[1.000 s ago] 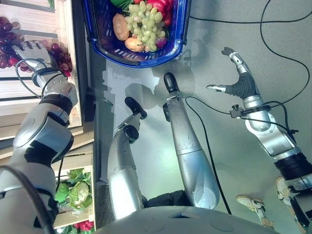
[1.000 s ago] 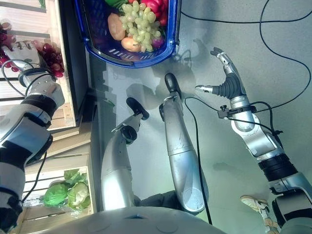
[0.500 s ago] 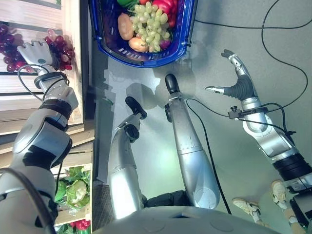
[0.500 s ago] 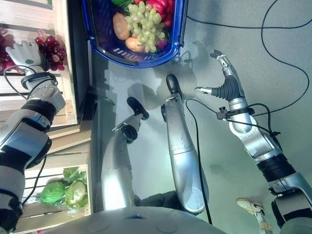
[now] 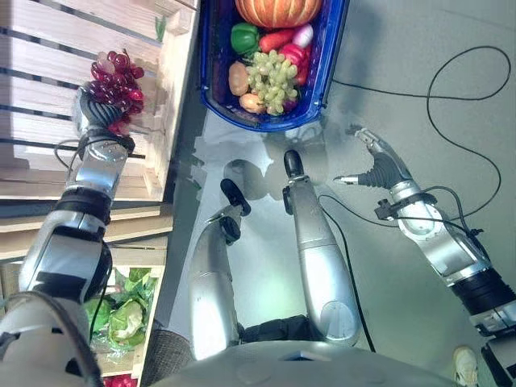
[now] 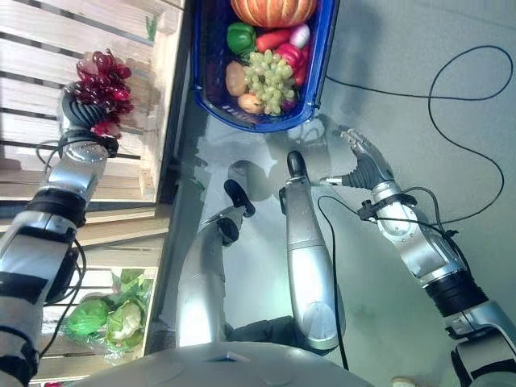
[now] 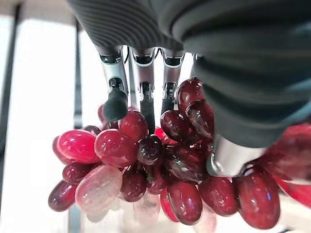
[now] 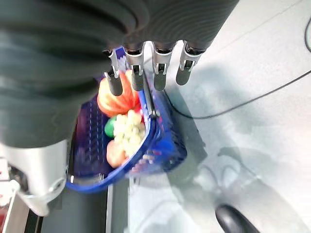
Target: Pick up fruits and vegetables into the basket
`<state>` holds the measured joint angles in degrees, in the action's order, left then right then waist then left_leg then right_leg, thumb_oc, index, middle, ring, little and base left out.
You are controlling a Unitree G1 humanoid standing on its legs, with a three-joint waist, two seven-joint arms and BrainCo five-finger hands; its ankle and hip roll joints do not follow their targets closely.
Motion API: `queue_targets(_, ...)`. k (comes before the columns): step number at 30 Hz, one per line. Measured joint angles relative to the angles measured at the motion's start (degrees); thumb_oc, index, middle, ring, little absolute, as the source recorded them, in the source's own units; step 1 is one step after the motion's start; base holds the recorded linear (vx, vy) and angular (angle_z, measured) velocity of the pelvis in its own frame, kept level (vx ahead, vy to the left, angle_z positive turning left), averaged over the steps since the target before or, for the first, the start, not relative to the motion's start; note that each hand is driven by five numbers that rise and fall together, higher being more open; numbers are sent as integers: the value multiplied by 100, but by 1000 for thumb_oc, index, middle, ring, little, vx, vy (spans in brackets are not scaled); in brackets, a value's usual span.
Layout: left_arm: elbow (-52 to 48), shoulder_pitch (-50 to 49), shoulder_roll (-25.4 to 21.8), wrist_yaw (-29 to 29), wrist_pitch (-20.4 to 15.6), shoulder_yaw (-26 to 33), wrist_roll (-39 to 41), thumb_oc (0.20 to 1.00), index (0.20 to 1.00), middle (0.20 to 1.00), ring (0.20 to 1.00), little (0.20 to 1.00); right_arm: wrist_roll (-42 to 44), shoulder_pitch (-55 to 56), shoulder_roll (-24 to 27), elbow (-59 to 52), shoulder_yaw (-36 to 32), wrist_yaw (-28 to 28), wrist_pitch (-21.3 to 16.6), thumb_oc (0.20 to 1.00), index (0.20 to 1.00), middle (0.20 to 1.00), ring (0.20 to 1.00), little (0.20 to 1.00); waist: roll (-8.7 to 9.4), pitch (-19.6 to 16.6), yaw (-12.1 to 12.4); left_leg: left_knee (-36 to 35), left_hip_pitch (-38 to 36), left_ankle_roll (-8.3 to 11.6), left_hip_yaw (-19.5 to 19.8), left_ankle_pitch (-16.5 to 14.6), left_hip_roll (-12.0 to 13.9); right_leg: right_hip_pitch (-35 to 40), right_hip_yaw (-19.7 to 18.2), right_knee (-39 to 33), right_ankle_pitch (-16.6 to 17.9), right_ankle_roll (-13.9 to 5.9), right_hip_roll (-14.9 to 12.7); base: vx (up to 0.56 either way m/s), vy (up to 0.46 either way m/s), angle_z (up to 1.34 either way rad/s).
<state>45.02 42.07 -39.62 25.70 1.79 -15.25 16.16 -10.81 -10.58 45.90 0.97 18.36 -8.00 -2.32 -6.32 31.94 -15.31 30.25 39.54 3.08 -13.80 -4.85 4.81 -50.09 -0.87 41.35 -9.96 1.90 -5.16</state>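
Observation:
My left hand [image 5: 95, 111] is shut on a bunch of dark red grapes [image 5: 118, 72] and holds it above the slatted wooden crate [image 5: 40, 97] at the left. In the left wrist view the fingers [image 7: 115, 99] and thumb curl round the bunch [image 7: 146, 165]. The blue basket [image 5: 266, 123] stands on the floor at the top centre. It holds a pumpkin [image 5: 278, 10], a green pepper [image 5: 243, 38], green grapes [image 5: 272, 76], a potato [image 5: 239, 78] and some red pieces. My right hand [image 5: 377, 168] hangs open over the floor right of the basket, fingers [image 8: 155, 73] straight.
The crate's tall wooden side [image 5: 173, 81] stands between the grapes and the basket. A lower crate with green cabbages [image 5: 121, 310] sits at the bottom left. Grey floor [image 5: 419, 97] spreads right of the basket.
The camera has shifted, bringing more of the basket into view. My left hand, earlier flat beside the red grapes, has curled round the bunch. The right hand stays open.

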Motion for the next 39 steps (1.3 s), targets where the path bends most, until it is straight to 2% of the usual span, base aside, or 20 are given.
queue_targets(5,-905,-864,210,-344,-368,253,551,200,200,200,200,200,-182,283,-10,-417,-240,503,185,1000,1000,1000,1000,1000,2,1,159,-115,-305,-1,9,24,-6,323,44,-106,1,0,-1,-3,4,1)
queue_targets(12,-1869,-1351,262,-670,-468,277,747,200,200,200,200,200,-525,231,-10,-626,-229,914,246,1000,1000,1000,1000,1000,5,3,339,-219,-718,4,133,26,-30,839,183,-267,9,12,-6,-1,10,6)
queue_targets(16,-2615,-1505,261,-935,-481,290,750,200,200,200,200,200,-635,-183,-78,-621,34,984,385,1000,1000,1000,1000,1000,5,4,469,-296,-1021,3,213,24,-63,1198,251,-374,12,6,-22,2,-5,5)
queue_targets(21,-3320,-1584,307,-1431,-503,330,894,200,200,200,200,200,-740,-868,-442,-572,437,976,593,1000,1000,1000,1000,1000,4,5,703,-426,-1297,-6,269,77,-102,1492,328,-455,23,-1,-60,-43,-19,8)
queue_targets(27,-3620,-1707,457,-1994,-486,341,1122,200,200,200,200,200,-720,-1372,-776,-431,857,976,1038,1000,1000,1000,1000,1000,3,5,919,-578,-1648,0,418,157,-144,1931,500,-593,22,1,-113,16,-43,14)
queue_targets(30,-3940,-1745,528,-2294,-453,332,1148,200,200,200,200,200,-574,-1579,-1086,-286,1020,917,1311,1000,1000,1000,1000,1000,3,5,1027,-701,-1827,-14,504,222,-191,2142,612,-653,16,-6,-173,18,-24,19)
queue_targets(34,-4132,-1744,673,-2650,-420,299,1375,200,200,200,200,200,-269,-1674,-1528,2,1219,429,1612,1000,1000,1000,1000,1000,3,5,1150,-779,-2019,-31,568,249,-245,2386,670,-738,3,-32,-217,27,1,10)
queue_targets(39,-4296,-1737,834,-2990,-293,-31,1571,200,200,200,200,200,-57,-1679,-1801,72,1343,-120,1692,1000,1000,1000,1000,1000,3,5,1194,-871,-2197,-61,607,276,-295,2580,727,-795,-3,-61,-269,15,-7,7)
